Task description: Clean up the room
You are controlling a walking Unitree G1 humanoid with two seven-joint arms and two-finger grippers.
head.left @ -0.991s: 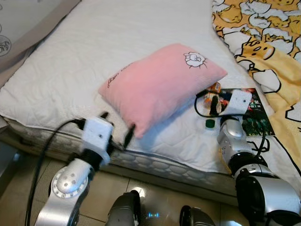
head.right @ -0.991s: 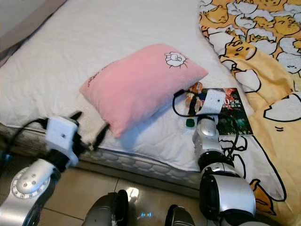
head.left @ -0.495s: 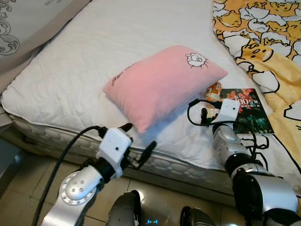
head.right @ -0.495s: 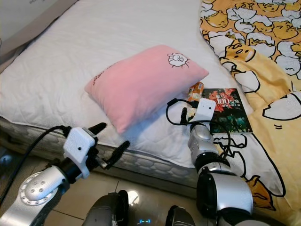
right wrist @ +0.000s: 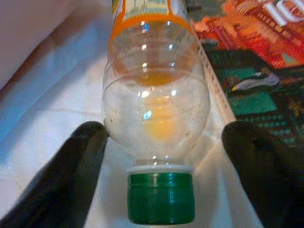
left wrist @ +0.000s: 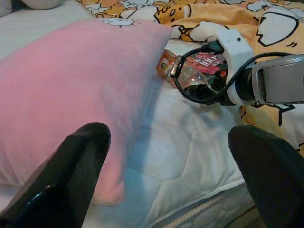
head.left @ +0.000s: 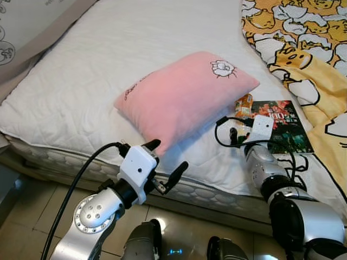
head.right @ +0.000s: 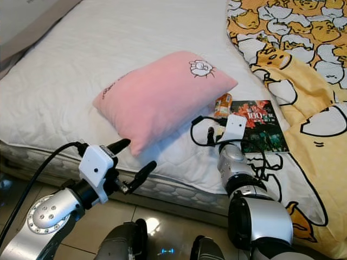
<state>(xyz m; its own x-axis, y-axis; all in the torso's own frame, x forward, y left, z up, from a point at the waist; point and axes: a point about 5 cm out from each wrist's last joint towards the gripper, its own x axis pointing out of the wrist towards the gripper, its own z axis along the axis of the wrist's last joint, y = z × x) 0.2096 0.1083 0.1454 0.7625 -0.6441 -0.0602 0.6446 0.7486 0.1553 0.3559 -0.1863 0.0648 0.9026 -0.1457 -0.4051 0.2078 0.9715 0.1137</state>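
A pink pillow lies on the white mattress. Just right of it lies a clear plastic bottle with an orange label and a green cap. My right gripper is open at the cap end, and its black fingers flank the bottle's neck. My left gripper hovers open and holds nothing, just off the mattress's near edge and below the pillow's corner. The left wrist view looks past its fingers at the pillow and the bottle.
A dark book lies flat beside the bottle, under my right wrist. A yellow cartoon-print blanket covers the bed's right side. Tiled floor runs along the bed's near edge. A grey patterned cover lies at the far left.
My left gripper has moved right toward the pillow's corner and now hangs off the mattress edge. My right gripper has shifted left, up to the bottle's cap end. The camera has shifted slightly.
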